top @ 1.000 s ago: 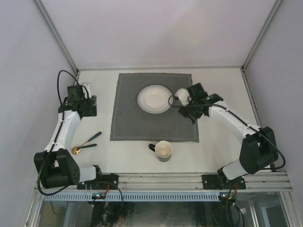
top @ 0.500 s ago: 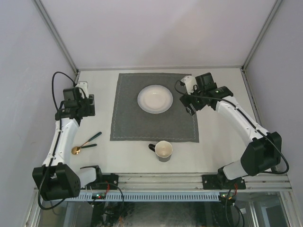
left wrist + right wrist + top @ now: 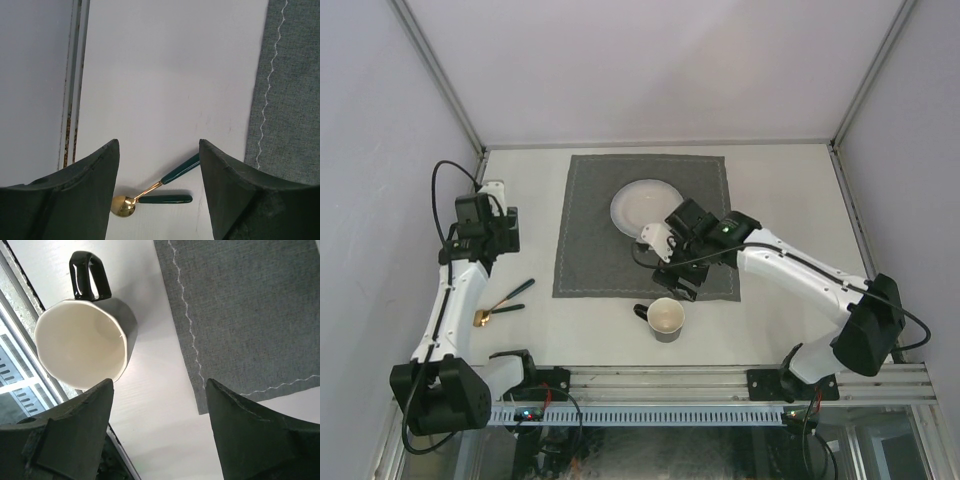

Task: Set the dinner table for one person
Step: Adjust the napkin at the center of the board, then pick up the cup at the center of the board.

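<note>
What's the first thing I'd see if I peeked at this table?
Probably the white plate sitting on the square grey mat in the middle of the dinner table. Next, the right claw hanging open over the mat's near edge, close to a grey mug with a cream inside. Over on the left lies a gold spoon with a green handle.
</note>
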Tool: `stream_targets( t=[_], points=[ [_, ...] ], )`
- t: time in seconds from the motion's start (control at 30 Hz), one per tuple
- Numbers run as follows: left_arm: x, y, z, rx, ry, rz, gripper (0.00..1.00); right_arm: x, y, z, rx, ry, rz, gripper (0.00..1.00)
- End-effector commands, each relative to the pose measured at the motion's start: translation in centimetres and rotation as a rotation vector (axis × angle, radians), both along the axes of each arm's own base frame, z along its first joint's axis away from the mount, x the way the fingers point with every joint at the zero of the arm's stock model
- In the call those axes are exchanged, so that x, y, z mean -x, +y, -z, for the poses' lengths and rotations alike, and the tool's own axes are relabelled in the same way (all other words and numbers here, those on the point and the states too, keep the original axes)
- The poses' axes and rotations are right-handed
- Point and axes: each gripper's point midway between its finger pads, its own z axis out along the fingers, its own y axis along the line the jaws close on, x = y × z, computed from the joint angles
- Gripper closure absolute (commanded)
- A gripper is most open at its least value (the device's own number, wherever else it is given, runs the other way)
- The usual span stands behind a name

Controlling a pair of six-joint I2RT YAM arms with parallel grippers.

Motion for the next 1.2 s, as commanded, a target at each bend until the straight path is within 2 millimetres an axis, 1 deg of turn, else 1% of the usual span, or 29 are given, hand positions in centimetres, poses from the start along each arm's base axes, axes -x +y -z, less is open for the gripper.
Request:
stream_targets(
  t=[0.0,0.17,0.27,0.53,0.67,0.7,0.73,0.8,0.83,0.87,0.9,0.93,1.0,1.1,1.13,1.17],
  points=[
    [-0.3,0.7,0.1,-0.02,-0.013,-0.023,0.31,1.2,-0.1,0.2,0.008,0.006,-0.029,0.26],
    [-0.4,0.7,-0.4,-0.02,-0.018,-0.021,0.31,1.3,0.1,1.7,0.022,0.02,-0.035,0.27],
    [-0.4,0.7,-0.4,-0.024,-0.018,-0.02,0.31,1.8,0.9,2.4,0.019,0.04,-0.057,0.27],
    [-0.2,0.6,0.1,-0.02,-0.015,-0.018,0.31,1.8,2.4,4.3,0.053,0.034,-0.101,0.28],
    [-0.1,0.7,0.0,-0.029,-0.019,-0.022,0.31,1.6,3.0,5.2,0.059,0.04,-0.113,0.32],
    [-0.2,0.7,0.0,-0.025,-0.018,-0.021,0.31,1.6,3.2,5.5,0.06,0.044,-0.117,0.36],
    [-0.2,0.6,0.0,-0.023,-0.021,-0.019,0.31,1.5,3.3,6.0,0.065,0.052,-0.118,0.41],
    [-0.2,0.6,0.0,-0.019,-0.019,-0.018,0.31,1.4,3.5,6.5,0.07,0.059,-0.121,0.57],
    [-0.3,0.6,0.0,-0.019,-0.018,-0.018,0.31,1.4,3.5,7.0,0.08,0.066,-0.123,0.67],
    [-0.3,0.7,0.0,-0.02,-0.02,-0.019,0.31,1.3,3.5,7.4,0.087,0.071,-0.125,0.82],
    [-0.3,0.7,-0.1,-0.021,-0.021,-0.018,0.31,1.2,3.5,7.7,0.097,0.071,-0.123,0.98],
    [-0.3,0.7,-0.1,-0.022,-0.02,-0.018,0.31,1.0,3.5,7.8,0.1,0.072,-0.121,1.0],
    [-0.3,0.7,-0.2,-0.023,-0.021,-0.02,0.31,0.7,3.6,7.8,0.095,0.069,-0.119,1.0],
    [-0.4,0.7,-0.1,-0.024,-0.02,-0.018,0.31,-0.3,3.9,7.0,0.069,0.052,-0.103,1.0],
    [-0.3,0.7,0.1,-0.022,-0.016,-0.02,0.31,-1.8,4.3,4.6,0.02,0.027,-0.075,1.0],
    [-0.3,0.7,0.1,-0.021,-0.016,-0.019,0.31,-2.6,4.4,3.2,-0.01,0.012,-0.058,1.0]
  ],
)
